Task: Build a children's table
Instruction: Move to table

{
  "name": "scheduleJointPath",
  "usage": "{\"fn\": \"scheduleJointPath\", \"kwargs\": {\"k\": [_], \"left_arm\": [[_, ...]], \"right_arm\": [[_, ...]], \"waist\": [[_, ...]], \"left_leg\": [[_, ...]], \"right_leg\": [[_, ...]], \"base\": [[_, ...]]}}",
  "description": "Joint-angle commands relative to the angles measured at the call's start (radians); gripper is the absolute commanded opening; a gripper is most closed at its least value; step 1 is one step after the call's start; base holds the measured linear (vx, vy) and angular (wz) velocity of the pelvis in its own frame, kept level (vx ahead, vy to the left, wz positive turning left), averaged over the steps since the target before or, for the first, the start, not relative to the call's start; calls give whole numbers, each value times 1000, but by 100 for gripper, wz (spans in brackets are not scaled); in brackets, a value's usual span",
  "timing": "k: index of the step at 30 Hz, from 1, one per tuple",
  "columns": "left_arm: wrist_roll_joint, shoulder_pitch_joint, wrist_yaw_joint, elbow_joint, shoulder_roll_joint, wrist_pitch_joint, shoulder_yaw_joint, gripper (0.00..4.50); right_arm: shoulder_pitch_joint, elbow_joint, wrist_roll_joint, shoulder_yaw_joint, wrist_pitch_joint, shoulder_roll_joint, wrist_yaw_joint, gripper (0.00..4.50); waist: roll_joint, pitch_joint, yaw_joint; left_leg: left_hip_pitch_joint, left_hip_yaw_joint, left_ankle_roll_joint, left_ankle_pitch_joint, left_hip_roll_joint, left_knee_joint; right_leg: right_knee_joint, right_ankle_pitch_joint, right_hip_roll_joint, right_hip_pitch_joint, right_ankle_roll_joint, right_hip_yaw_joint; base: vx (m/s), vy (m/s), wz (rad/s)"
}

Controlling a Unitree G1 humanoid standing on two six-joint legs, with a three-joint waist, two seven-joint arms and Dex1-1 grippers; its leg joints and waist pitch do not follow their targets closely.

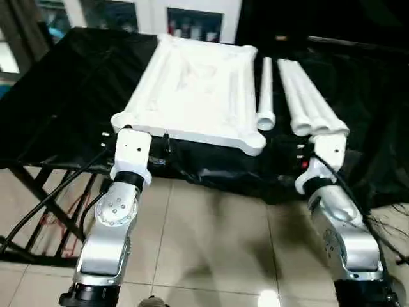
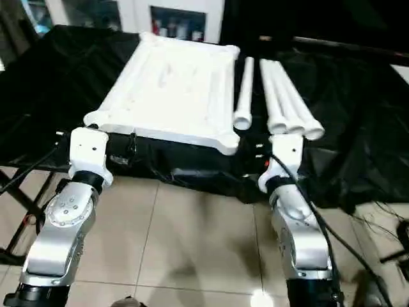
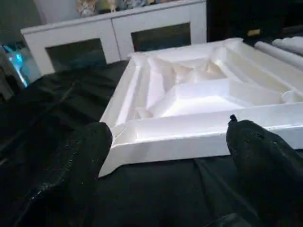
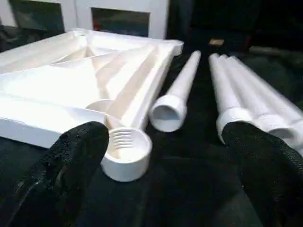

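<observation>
Tabletop point(image 1: 192, 89) lies ribbed side up on the bench point(image 1: 77, 96), sockets exposed for four legs point(image 1: 307, 102) beside it; left gripper point(image 3: 165, 156) and right gripper point(image 4: 165, 161) gape empty.

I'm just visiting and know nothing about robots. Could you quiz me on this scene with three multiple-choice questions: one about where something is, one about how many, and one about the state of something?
1. Where do the legs lie relative to the tabletop?
A. On the black cloth to the robot's right of it
B. Stacked on top of it
C. On the floor

2. How many white legs are there?
A. Two
B. Four
C. Six

3. How does the right pincer stand?
A. Shut on a leg
B. Shut on the corner socket
C. Open, holding nothing

Answers:
1 A: the head views show them on the cloth beside the tabletop's right edge, one lying apart from a bunch of three.
2 B: four open tube ends face the robot.
3 C: the right wrist view shows its black fingers wide apart, with the corner socket and a leg end between and beyond them.
</observation>
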Motion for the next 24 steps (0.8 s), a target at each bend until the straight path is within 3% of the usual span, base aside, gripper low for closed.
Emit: {"fn": "scheduleJointPath", "kwargs": {"k": [1,2,3,5,6,7,8,9,10,11,12,13,14,15,16,17,19,20,22,23,24], "left_arm": [[-12,-8,-11,1,8,7,8,444],[-15,-16,-24,9,13,6,2,444],[-12,-20,-29,14,15,8,-4,444],[-4,-25,-33,16,17,11,-13,444],[0,-27,-33,16,19,10,-17,444],[-2,-29,-35,14,18,13,-17,444],[-8,-33,-36,17,15,17,-13,444],[-13,-35,-35,20,13,19,-10,444],[-22,-44,-34,31,7,22,-4,444],[-27,-50,-32,42,5,23,-1,444],[-28,-51,-34,47,6,20,-2,444],[-33,-52,-36,51,3,20,0,444],[-33,-52,-36,51,3,20,0,444],[-38,-50,-35,56,-3,17,4,444],[-40,-49,-33,58,-5,18,6,444],[-42,-49,-29,62,-6,19,11,444],[-46,-51,-26,63,-7,23,16,444],[-52,-55,-26,64,-8,26,22,444],[-54,-57,-26,64,-8,27,24,444],[-56,-57,-27,64,-8,27,25,444],[-54,-53,-26,62,-9,27,24,444]], "right_arm": [[-1,10,3,-10,0,-9,-6,448],[2,5,-4,-5,-7,-14,-3,448],[2,2,-2,-6,-4,-14,0,448],[2,-4,0,-8,8,-16,13,448],[3,-8,1,-7,14,-18,18,448],[5,-16,2,-6,19,-16,20,448],[9,-21,-1,3,22,-14,24,448],[10,-23,-2,7,21,-13,26,448],[11,-30,-6,16,25,-14,26,448],[12,-38,-8,21,27,-16,26,448],[13,-43,-6,22,29,-16,27,448],[14,-43,-9,21,28,-17,24,448],[14,-43,-9,21,28,-17,24,448],[16,-37,-12,13,24,-17,19,448],[16,-34,-16,10,24,-18,15,448],[16,-28,-18,4,21,-16,12,448],[15,-27,-18,2,20,-16,12,448],[10,-30,-16,4,21,-16,14,448],[7,-32,-14,5,22,-17,15,448],[4,-28,-14,8,22,-16,13,448],[1,-23,-12,8,21,-15,12,448]], "waist": [[11,-88,5],[9,-90,10],[32,-92,13],[17,-91,7],[16,-91,13],[23,-90,18],[21,-88,30],[25,-90,31],[35,-91,31],[39,-94,26],[38,-96,21],[33,-94,17],[33,-94,21],[34,-91,33],[33,-90,38],[37,-88,40],[39,-88,35],[41,-90,25],[41,-92,19],[37,-96,14],[35,-98,14]], "left_leg": [[28,-11,265,140,-6,-40],[34,-18,272,155,-9,-33],[37,-24,273,166,-9,-34],[56,-39,298,189,3,-30],[47,-35,306,181,-4,-24],[35,-30,297,173,-13,-22],[19,-26,247,119,-16,-28],[16,-27,233,114,-17,-28],[18,-30,221,113,-17,-31],[41,-49,224,130,-5,-34],[51,-58,240,141,2,-34],[49,-64,271,152,5,-30],[43,-58,273,147,-1,-26],[22,-42,241,105,-14,-25],[11,-38,197,61,-13,-31],[13,-41,162,37,-9,-41],[26,-52,154,33,-1,-47],[42,-65,180,48,8,-52],[56,-71,209,69,8,-49],[66,-81,249,103,13,-45],[66,-81,287,137,10,-39]], "right_leg": [[-11,279,20,48,-139,5],[-8,278,29,54,-113,6],[-3,272,29,51,-100,5],[6,262,34,39,-65,2],[-1,255,31,49,-52,7],[-6,257,29,60,-46,12],[-19,253,27,78,-31,19],[-17,262,30,84,-25,18],[-16,267,33,84,-17,16],[0,286,45,70,14,7],[4,277,45,61,21,3],[3,254,40,61,30,3],[-4,250,36,66,31,7],[-21,247,29,83,30,20],[-28,236,29,94,25,24],[-32,222,33,96,25,20],[-26,211,38,90,32,12],[-19,185,35,82,33,4],[-15,173,36,75,28,1],[-8,165,36,68,24,-3],[-6,164,33,67,22,-2]], "base": [[76,-28,11],[66,-35,12],[66,-35,12],[27,-21,6],[0,0,0],[0,0,0],[0,0,0],[0,0,0],[0,0,0],[0,0,0],[0,0,0],[0,0,0],[0,0,0],[0,0,0],[0,0,0],[0,0,0],[0,0,0],[0,0,0],[0,0,0],[0,0,0],[0,0,0]]}}
